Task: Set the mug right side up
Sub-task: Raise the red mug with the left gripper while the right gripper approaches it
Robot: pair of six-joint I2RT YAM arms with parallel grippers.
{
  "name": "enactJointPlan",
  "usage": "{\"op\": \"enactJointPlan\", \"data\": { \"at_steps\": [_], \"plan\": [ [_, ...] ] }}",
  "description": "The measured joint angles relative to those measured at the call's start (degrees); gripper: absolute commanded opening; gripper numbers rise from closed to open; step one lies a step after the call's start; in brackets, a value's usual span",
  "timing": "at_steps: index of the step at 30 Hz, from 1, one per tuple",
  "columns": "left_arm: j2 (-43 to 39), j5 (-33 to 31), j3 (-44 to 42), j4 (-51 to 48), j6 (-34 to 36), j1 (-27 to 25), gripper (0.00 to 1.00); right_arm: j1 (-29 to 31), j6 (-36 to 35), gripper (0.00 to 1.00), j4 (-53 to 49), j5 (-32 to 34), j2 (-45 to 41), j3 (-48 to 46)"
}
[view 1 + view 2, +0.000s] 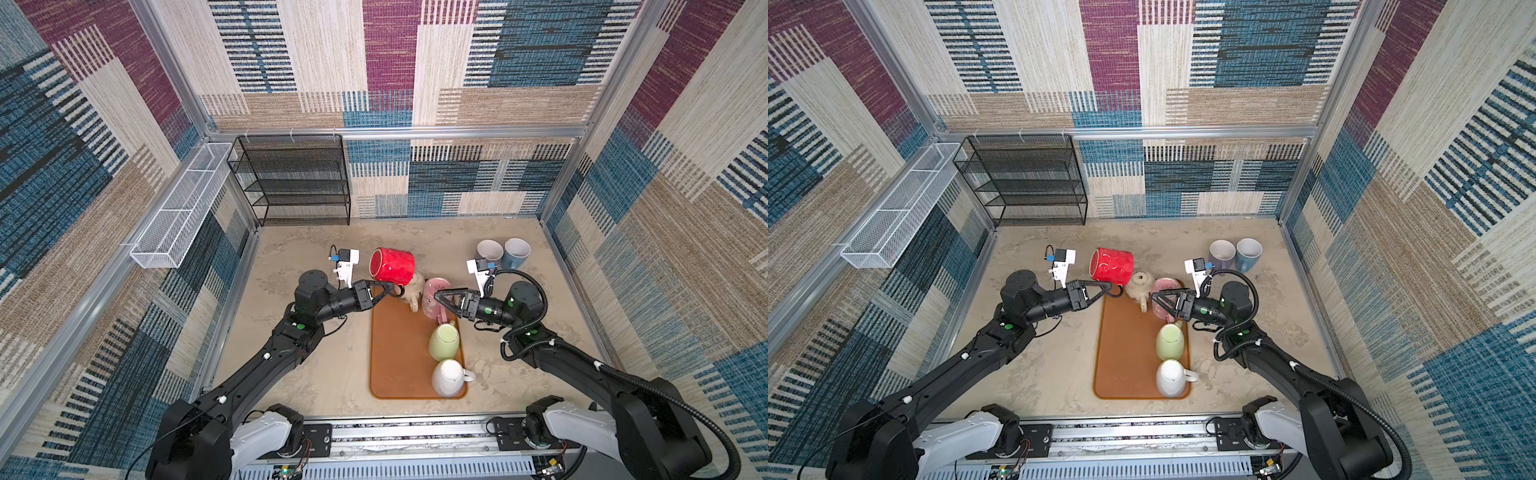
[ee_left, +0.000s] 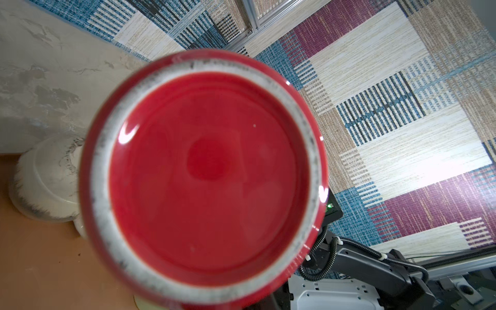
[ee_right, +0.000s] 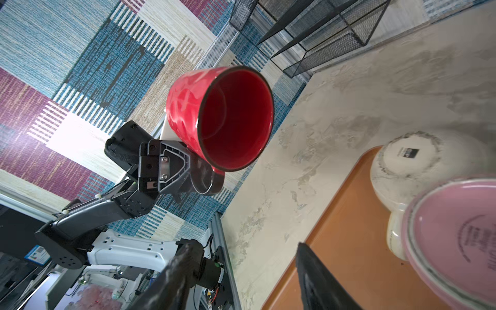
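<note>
The red mug hangs in the air on its side above the tray's far end, mouth turned to the right. My left gripper is shut on its handle, as the right wrist view shows, where the mug's red inside faces the camera. In the left wrist view the mug's base fills the picture and hides the jaws. My right gripper stands open and empty beside an upside-down pink mug.
On the orange tray stand upside-down beige, green and white mugs. Two upright mugs stand at the back right. A black mesh shelf and a white wire basket are at the back left.
</note>
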Motion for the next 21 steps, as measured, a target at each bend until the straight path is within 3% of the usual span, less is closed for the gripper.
{"op": "enactJointPlan", "data": {
  "at_steps": [11, 21],
  "plan": [
    [0.8, 0.0, 0.0, 5.8, -2.1, 0.1, 0.00, 6.4, 14.3, 0.62, 22.1, -0.3, 11.5, 0.0],
    [2.3, 0.3, 0.7, 11.0, -4.0, 0.1, 0.00, 8.1, 23.4, 0.57, 37.0, 2.1, 19.4, 3.7]
  ]
}}
